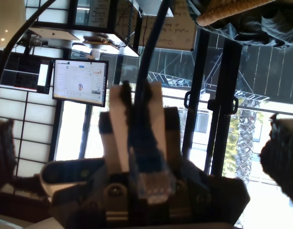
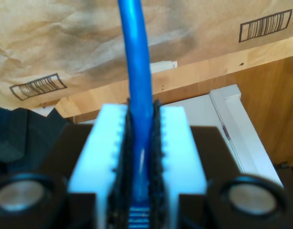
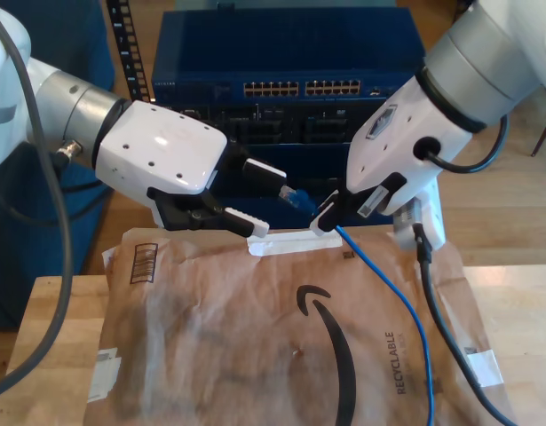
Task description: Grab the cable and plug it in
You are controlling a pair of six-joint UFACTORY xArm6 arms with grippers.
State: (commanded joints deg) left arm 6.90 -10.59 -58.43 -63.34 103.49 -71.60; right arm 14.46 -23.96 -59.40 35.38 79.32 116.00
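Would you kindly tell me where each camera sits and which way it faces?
First wrist view: on my first gripper, facing out at windows and a monitor; its jaws flank the cable.
Second wrist view: on my second gripper, facing down at brown paper; its jaws are shut on the cable.
Exterior view: off the arms, above the table, facing a blue switch; both arms show.
Shared: all three show the cable.

Exterior view: high up front, looking down over paper bag (image 3: 281, 328). First wrist view tilts up toward windows. Second wrist view close, looks down at paper bag (image 2: 89, 43). All share blue cable (image 3: 392, 293).
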